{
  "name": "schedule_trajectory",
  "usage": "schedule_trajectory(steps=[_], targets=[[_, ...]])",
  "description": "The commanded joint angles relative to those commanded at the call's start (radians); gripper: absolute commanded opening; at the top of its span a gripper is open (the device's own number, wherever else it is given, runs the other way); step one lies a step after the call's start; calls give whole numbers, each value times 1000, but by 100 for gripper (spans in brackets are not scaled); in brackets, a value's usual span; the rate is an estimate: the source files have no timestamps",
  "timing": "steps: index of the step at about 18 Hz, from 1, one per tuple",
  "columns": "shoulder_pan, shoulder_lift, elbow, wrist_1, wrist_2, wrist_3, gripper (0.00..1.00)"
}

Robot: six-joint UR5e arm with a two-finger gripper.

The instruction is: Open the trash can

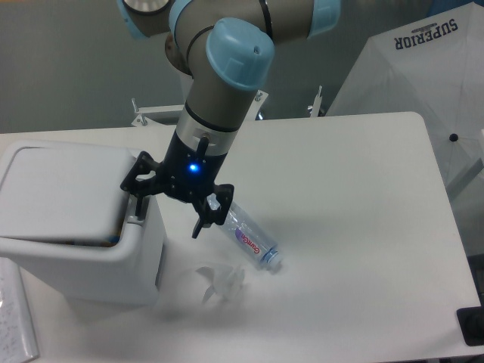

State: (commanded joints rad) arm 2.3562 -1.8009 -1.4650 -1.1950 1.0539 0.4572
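White tabletop [355,197]: tool [170,208], fingers spread wide and holding nothing, hovers at the bin's [76,249] right edge; pressing squarely on the tab beneath its left finger should release the lid [64,189].

plastic bottle [251,242] lying on white table [355,227]

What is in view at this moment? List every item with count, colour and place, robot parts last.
trash can: one, white, left edge of the table, lid slightly raised at the near side
bottle: one, clear plastic with pink-lettered label, lying on its side mid-table
table: one, white, filling most of the view
white umbrella: one, printed SUPERIOR, upper right behind the table
paper: one, white, lower left corner
arm: one, grey with light blue caps, top centre
gripper: one, black, open, beside the trash can's right edge
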Motion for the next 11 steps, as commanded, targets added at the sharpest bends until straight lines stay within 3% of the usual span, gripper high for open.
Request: schedule_trajectory(steps=[6,11], targets=[[58,2,37,2,-37,-35,100],[190,2,52,28,-28,44,100]])
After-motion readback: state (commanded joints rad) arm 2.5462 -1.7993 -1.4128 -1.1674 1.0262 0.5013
